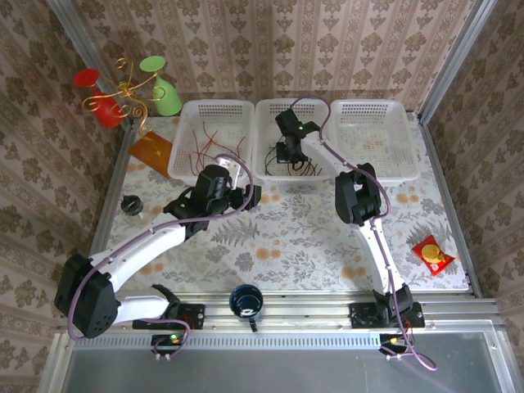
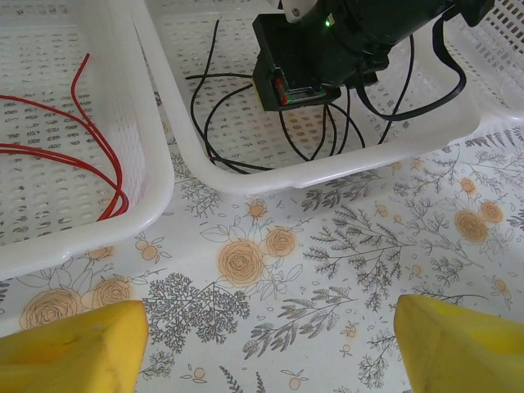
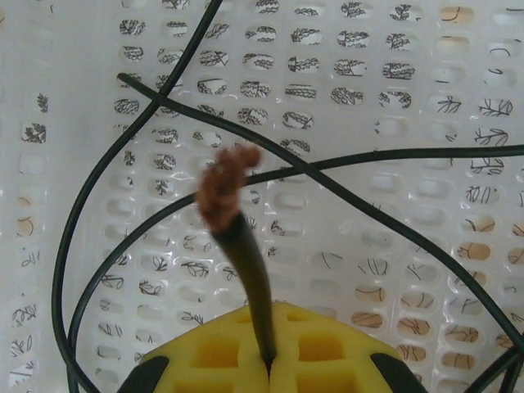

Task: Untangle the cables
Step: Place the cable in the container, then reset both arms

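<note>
Cables [image 2: 121, 188] lie in two of three white baskets set in a row at the far side of the counter [image 1: 311, 237]. The red cables [image 1: 205, 143] are loose in the left basket [image 1: 211, 104]. The black cables [image 2: 201, 115] loop over the floor of the middle basket [image 1: 264, 139], several of them crossing one another.

The right end effector [image 3: 270, 352] is down inside the middle basket. Its yellow pads are pressed together on one black cable [image 3: 255, 286], pinched close to its end. That short end sticks up out of the pads and finishes in a frayed, coppery tip, probably bare strands, though it is out of focus.

The left end effector [image 2: 266, 340] hangs over the flowered counter just near of the gap between the left and middle baskets. Its yellow fingertips [image 2: 74, 344] are spread wide with nothing between them.

The right basket [image 1: 368, 104] stands beside the middle one; it is empty. A dark blue mug [image 1: 246, 301] sits at the near edge between the arm bases. A red packet [image 1: 432, 254] lies near the right edge, and a small black round thing [image 1: 131, 205] near the left edge.
</note>
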Motion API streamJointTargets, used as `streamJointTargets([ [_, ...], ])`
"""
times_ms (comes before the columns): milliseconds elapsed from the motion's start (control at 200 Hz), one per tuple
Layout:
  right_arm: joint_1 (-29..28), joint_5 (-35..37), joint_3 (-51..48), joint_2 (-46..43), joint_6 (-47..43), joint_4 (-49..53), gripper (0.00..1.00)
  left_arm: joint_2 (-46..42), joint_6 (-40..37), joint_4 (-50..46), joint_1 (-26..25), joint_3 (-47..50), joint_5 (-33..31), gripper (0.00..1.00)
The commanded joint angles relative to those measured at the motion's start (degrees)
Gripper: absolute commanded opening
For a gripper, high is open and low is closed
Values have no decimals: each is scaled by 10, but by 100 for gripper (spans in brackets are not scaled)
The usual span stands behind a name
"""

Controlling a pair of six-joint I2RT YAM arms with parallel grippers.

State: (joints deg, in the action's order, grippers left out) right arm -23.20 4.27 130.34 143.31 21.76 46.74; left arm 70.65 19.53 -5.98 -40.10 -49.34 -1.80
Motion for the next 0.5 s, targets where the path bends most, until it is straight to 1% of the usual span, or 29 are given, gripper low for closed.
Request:
streamJointTargets([
  [0,3,15,19,-30,-19,24,31,-14,9,-6,-1,7,-6,79],
  [65,3,14,19,-51,-22,20,52,-14,7,-4,-1,8,-2,80],
  [105,3,15,21,-65,-23,21,60,-14,7,0,-1,11,1,80],
  [150,4,15,22,-79,-26,23,66,-14,6,4,-1,11,4,80],
  [210,7,16,24,-98,-32,30,71,-13,5,4,-1,9,6,80],
  [300,11,20,21,-130,-40,42,75,-13,3,2,-1,7,10,80],
  [405,15,25,-9,-180,-50,41,77,-13,-7,-2,-1,3,13,80],
  [495,21,27,-67,-241,-49,18,78,-13,-17,-11,1,-2,13,81],
])
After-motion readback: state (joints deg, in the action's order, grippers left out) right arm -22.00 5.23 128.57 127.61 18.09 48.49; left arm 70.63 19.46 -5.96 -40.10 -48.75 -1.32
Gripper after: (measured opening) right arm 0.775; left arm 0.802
